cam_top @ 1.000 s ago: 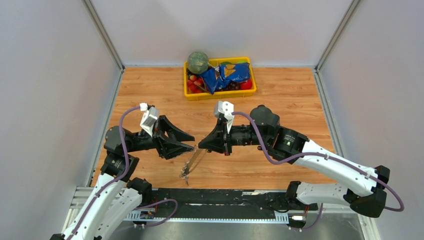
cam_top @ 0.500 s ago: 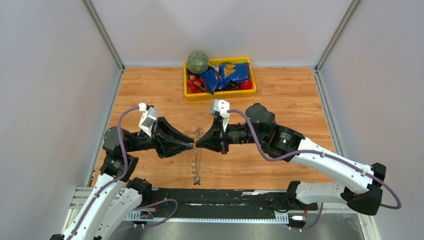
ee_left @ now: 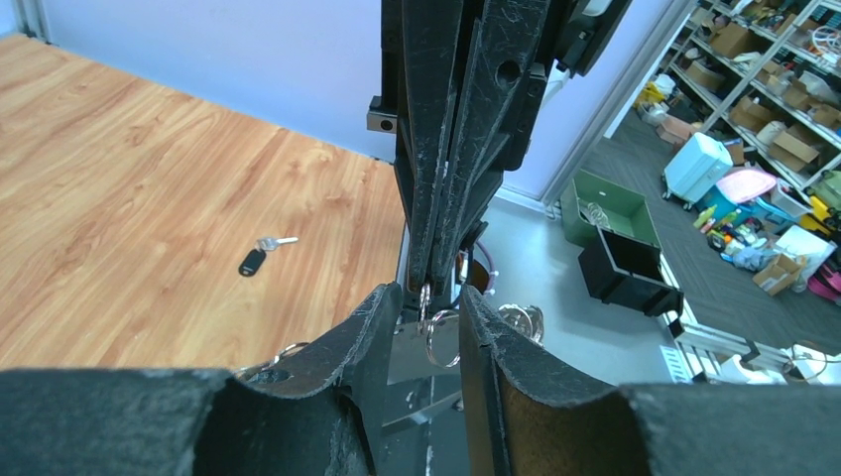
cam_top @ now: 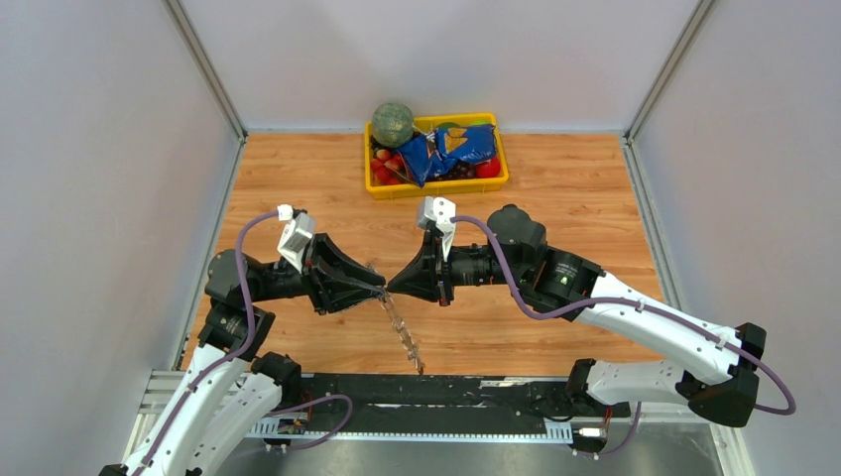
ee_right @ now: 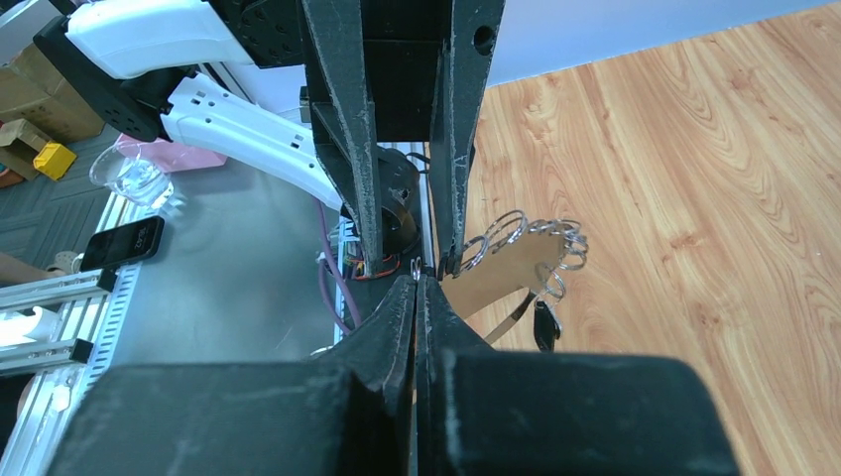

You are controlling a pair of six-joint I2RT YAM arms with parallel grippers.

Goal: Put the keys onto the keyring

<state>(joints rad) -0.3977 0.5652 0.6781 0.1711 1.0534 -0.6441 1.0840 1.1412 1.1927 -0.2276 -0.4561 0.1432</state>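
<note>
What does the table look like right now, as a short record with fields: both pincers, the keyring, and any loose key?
left pincer: jaws partly apart, keyring rings between them; grip unclear
right pincer: shut on a small ring of the keyring, tip to tip with the left pincer
keyring: hangs from the pincers, its chain dangling
loose key: flat on the table, apart from both pincers
yellow tray: at the table's far edge, full

Both arms were bent inward to mid-frame; the left gripper [cam_top: 381, 291] was held slightly parted, the right gripper [cam_top: 391, 288] pressed closed, tip to tip.
</note>
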